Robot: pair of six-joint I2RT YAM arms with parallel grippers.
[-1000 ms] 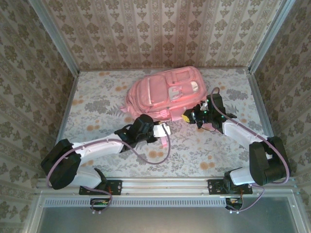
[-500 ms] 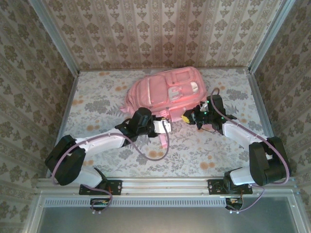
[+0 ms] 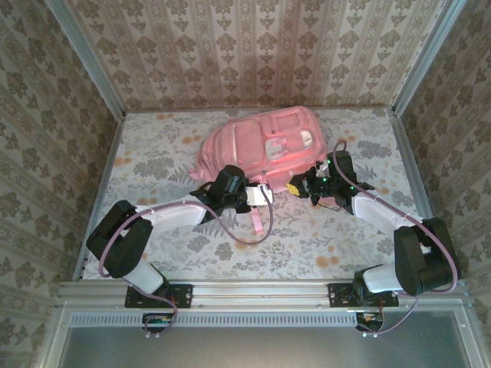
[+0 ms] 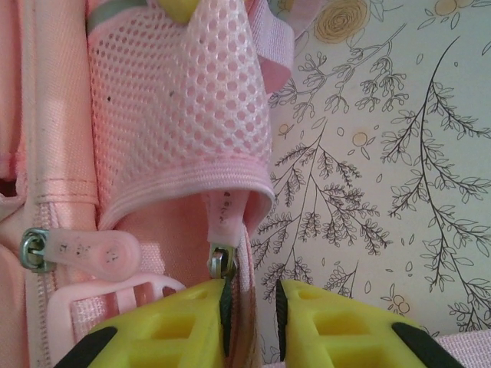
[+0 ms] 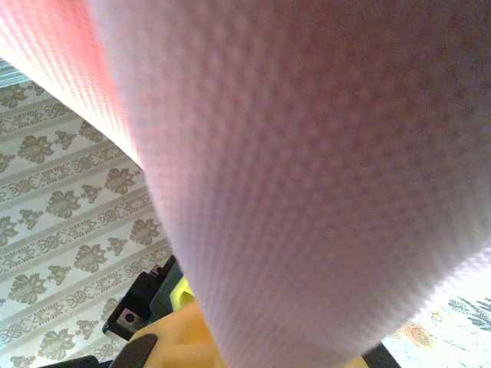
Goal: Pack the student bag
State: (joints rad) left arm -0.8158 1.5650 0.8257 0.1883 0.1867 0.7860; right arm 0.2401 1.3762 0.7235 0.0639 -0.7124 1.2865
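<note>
Where the tabletop (image 3: 153,161) meets the near rail (image 3: 261,290): both arms bolted side by side; the left arm (image 3: 165,216) and the right arm (image 3: 383,208) reach inward toward the middle
Loose strap: a pink strap (image 3: 259,221) lies on the tabletop just below the left wrist
Left side: the left jaws sit at the bag's near edge; yellow fingers (image 4: 165,330) stand a narrow slit apart with a pink seam in the gap; whether they pinch it cannot be told
Zip pulls: a metal zip pull (image 4: 222,262) hangs on a short pink tab just above the fingers; a second pull (image 4: 80,249), in a clear sleeve, lies to its left
Pocket: a pink mesh pocket (image 4: 176,100) rises above the pulls, its hemmed mouth toward the jaws
Right side: the right jaws are together at the bag's near right corner; pink mesh fabric (image 5: 307,153) drapes close over the wrist camera; whether any is caught cannot be told
Bag: the student bag (image 3: 257,144) lies flat, front pockets up, across the far middle of the tabletop
Backdrop: patterned wallpaper (image 3: 253,46) on three sides
</note>
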